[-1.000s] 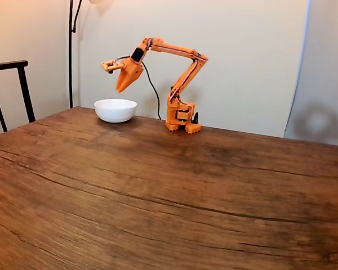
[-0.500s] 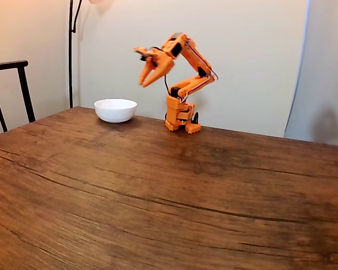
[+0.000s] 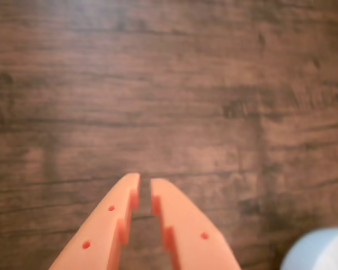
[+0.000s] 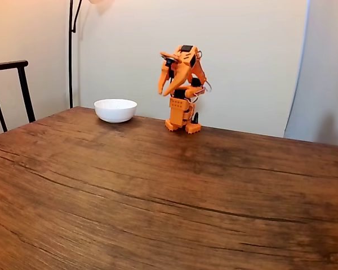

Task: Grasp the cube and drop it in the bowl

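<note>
Wrist view: gripper (image 3: 145, 183) fingers nearly together, narrow gap, nothing held, bare wood table (image 3: 169, 84) below. Fixed view: arm (image 4: 181, 90) folded over its base at the far edge, bowl (image 4: 115, 109) left of it. Cube location: cannot tell.

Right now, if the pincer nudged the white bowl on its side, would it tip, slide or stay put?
The bowl looks shallow and wide with a low stance, so it would probably slide instead of tipping. The wooden table looks smooth, which favours sliding. Its glossy white finish suggests a rigid, possibly ceramic, slippery rim; its weight cannot be judged. The pincer is nearly closed, away from it.
</note>
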Tool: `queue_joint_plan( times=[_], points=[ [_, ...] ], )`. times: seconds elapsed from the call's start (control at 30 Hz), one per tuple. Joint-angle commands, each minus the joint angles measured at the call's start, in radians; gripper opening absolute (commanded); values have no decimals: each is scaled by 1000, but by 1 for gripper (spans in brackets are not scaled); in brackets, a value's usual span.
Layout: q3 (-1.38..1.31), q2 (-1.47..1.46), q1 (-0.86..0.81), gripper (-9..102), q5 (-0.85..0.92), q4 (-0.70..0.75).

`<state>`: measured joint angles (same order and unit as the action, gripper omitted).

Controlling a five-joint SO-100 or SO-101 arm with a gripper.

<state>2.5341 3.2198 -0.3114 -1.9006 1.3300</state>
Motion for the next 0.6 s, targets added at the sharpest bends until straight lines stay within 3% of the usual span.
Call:
queue_joint_plan(
  times=[0.0, 0.57],
  points=[
    [46, 28, 46, -1, 3, -92],
    [465, 101, 164, -1, 12, -503]
  ],
)
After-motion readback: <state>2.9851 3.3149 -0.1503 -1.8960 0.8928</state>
